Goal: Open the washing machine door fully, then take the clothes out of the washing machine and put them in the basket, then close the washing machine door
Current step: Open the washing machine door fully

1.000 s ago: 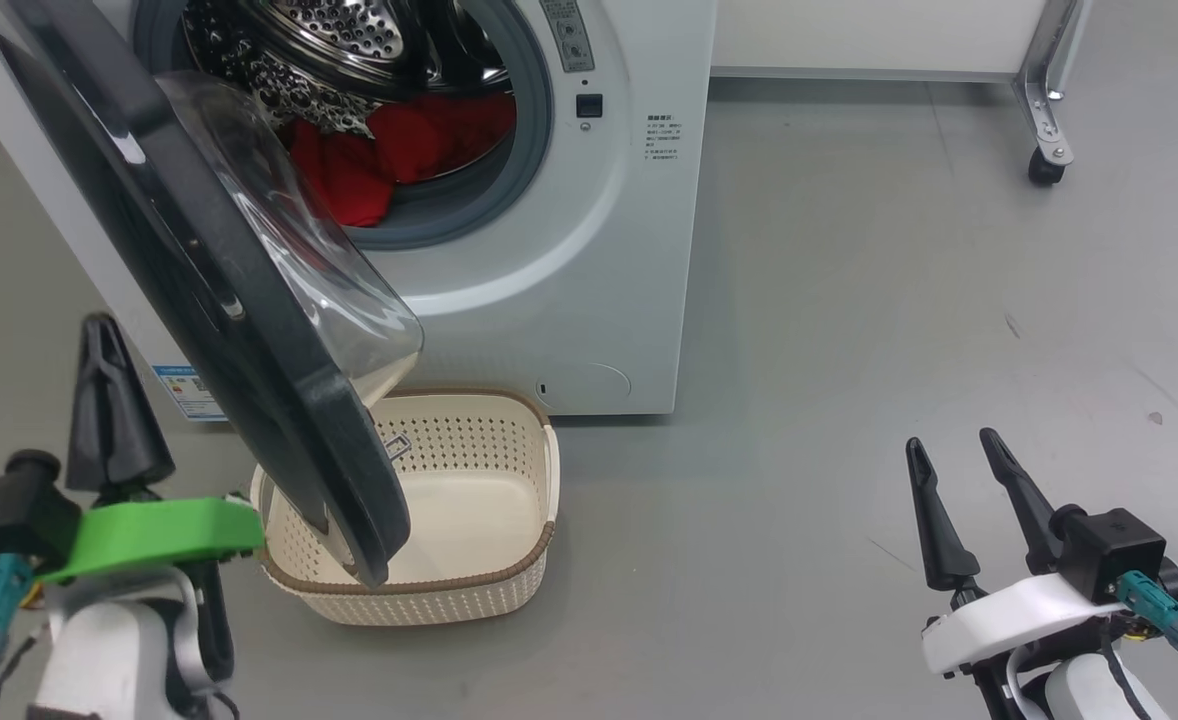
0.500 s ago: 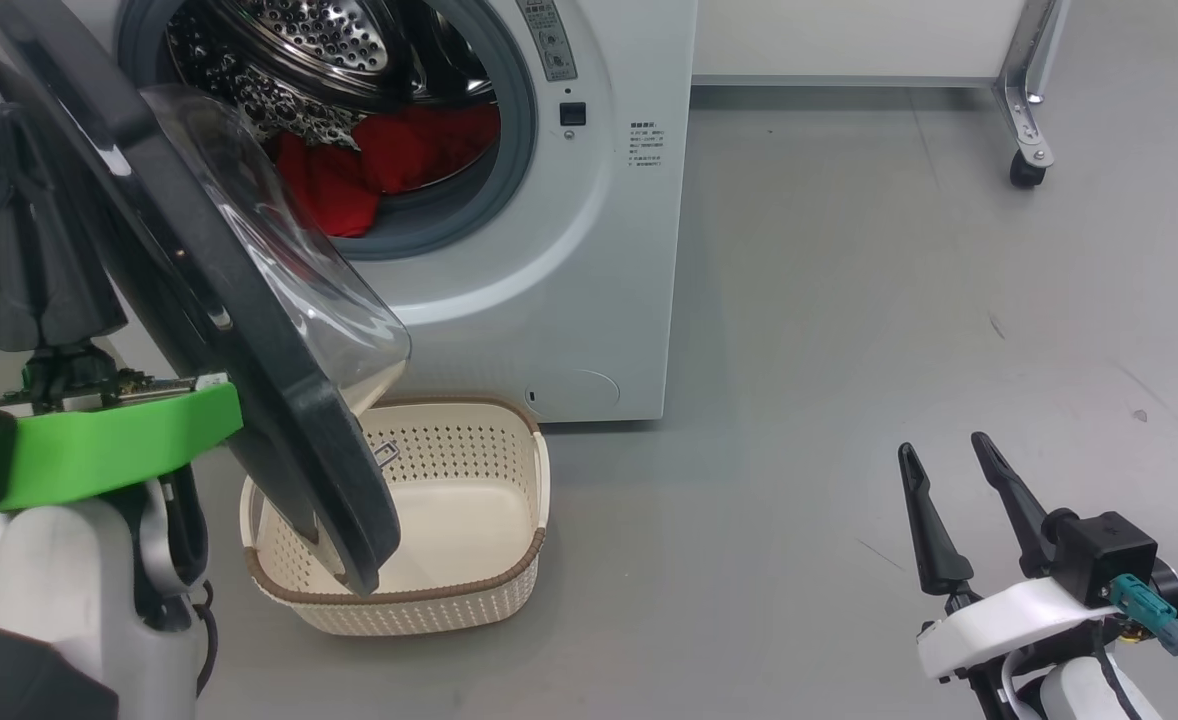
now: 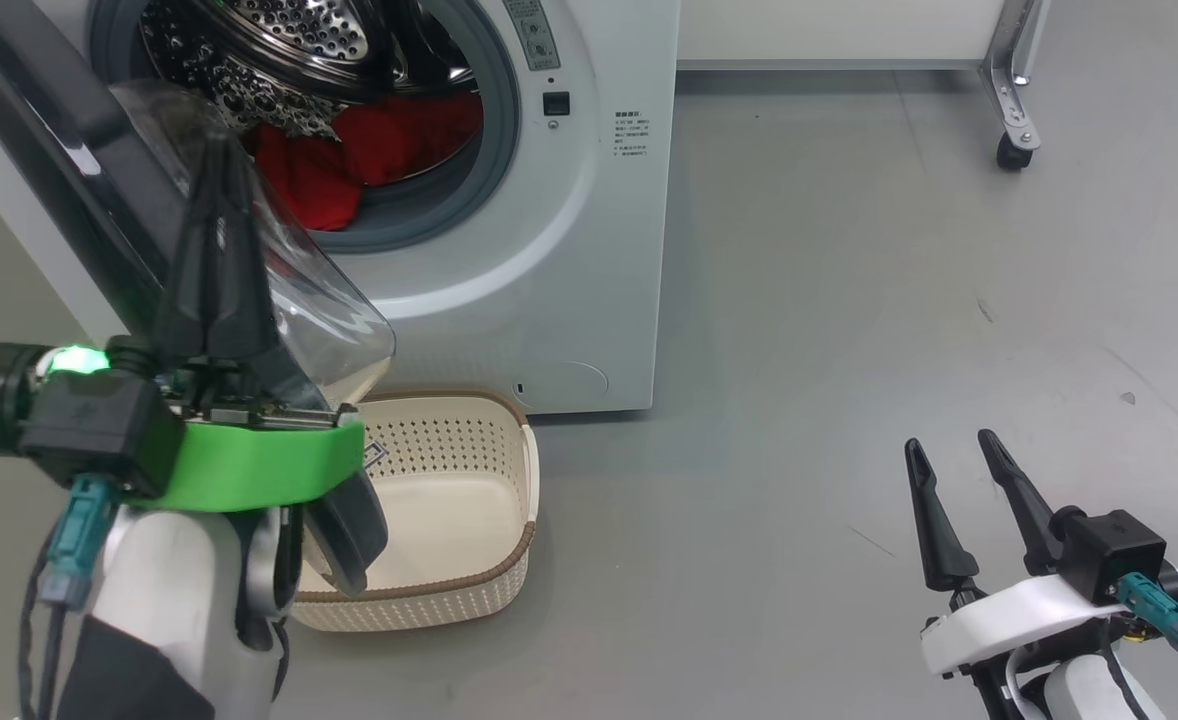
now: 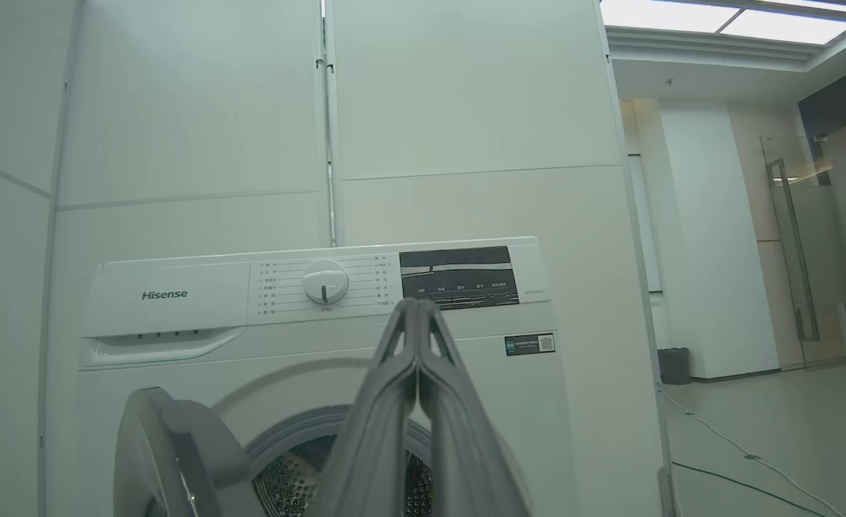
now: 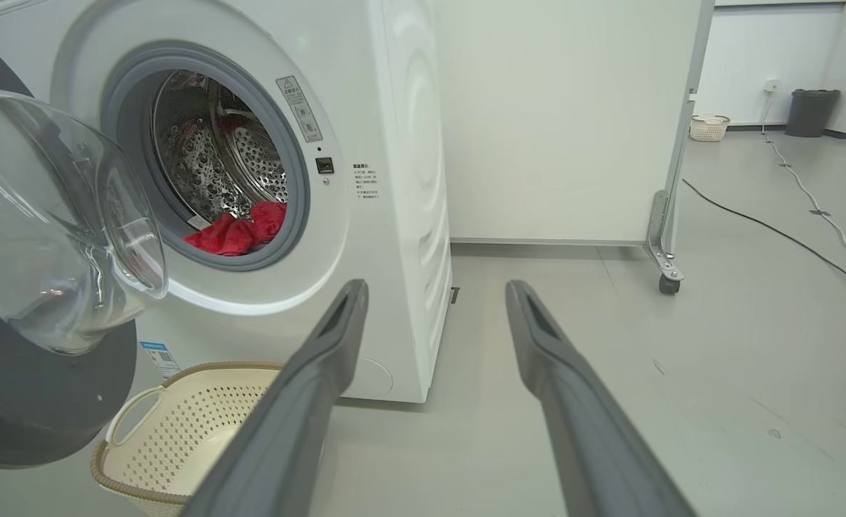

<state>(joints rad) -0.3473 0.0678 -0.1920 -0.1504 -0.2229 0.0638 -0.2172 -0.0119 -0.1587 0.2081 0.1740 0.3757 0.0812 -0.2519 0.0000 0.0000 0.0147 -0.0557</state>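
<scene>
I'm judging the red clothes (image 3: 349,165), heaped low in the washing machine (image 3: 569,250) behind its part-open door (image 3: 69,150), as soft, light and floppy, best pinched at a bunched fold, my left fingers (image 3: 214,260) pressing shut on nothing, my right fingers (image 3: 931,520) standing spread.

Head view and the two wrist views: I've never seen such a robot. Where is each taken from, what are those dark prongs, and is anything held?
The wide picture comes from a camera on the robot's head, looking down. The other two come from cameras on its wrists, looking along that arm's fingers. The left pincer is shut and empty, pointing up by the partly open washing machine door. The right pincer is open and empty, low over the grey floor. Red clothes lie in the washing machine. A cream basket stands under the door.
</scene>
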